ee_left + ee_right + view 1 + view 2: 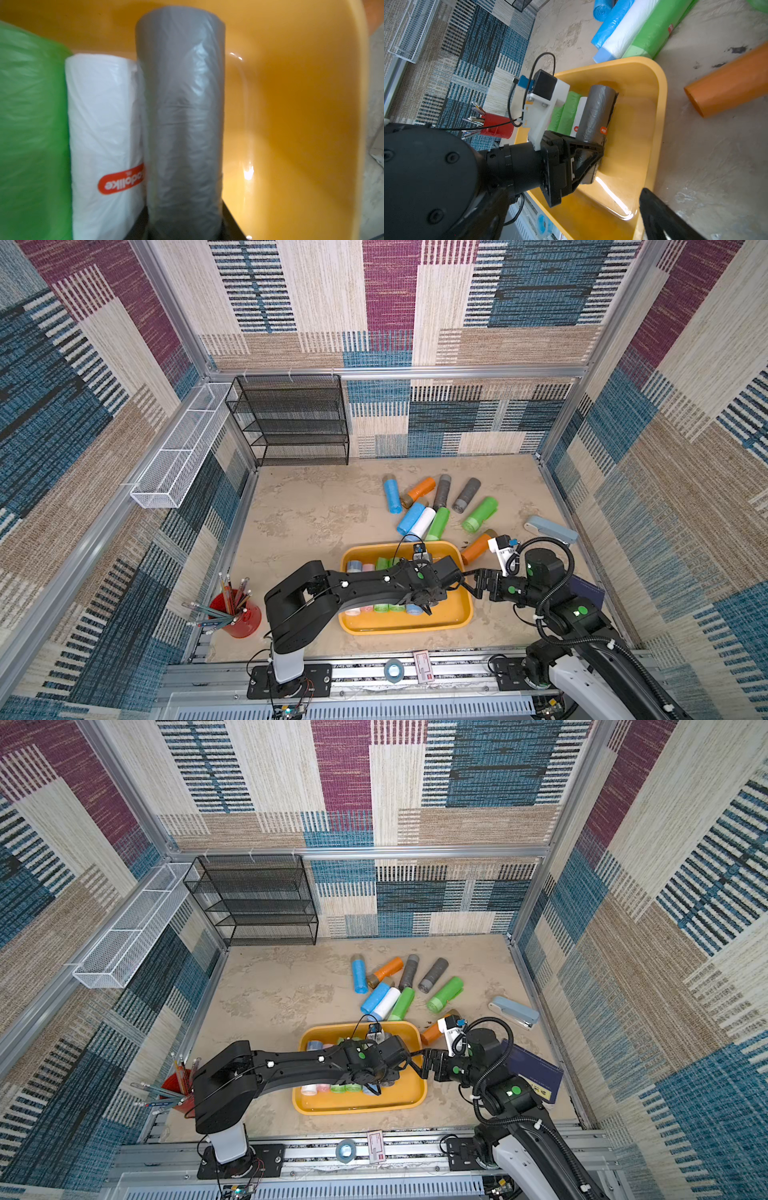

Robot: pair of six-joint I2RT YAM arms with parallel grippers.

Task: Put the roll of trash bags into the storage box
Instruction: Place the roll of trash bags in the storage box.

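The left gripper squeezes a grey roll inside the yellow tray, its tips mostly hidden. The right gripper gapes wide, empty.

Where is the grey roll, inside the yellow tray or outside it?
Inside: the grey roll sits within the storage box rim beside a white roll, left end effector closed on it.

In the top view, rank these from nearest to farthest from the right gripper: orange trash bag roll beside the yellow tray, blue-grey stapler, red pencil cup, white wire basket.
From the right gripper:
1. Orange trash bag roll, just beyond it.
2. Blue-grey stapler, right side.
3. Red pencil cup, front left.
4. White wire basket, left wall.
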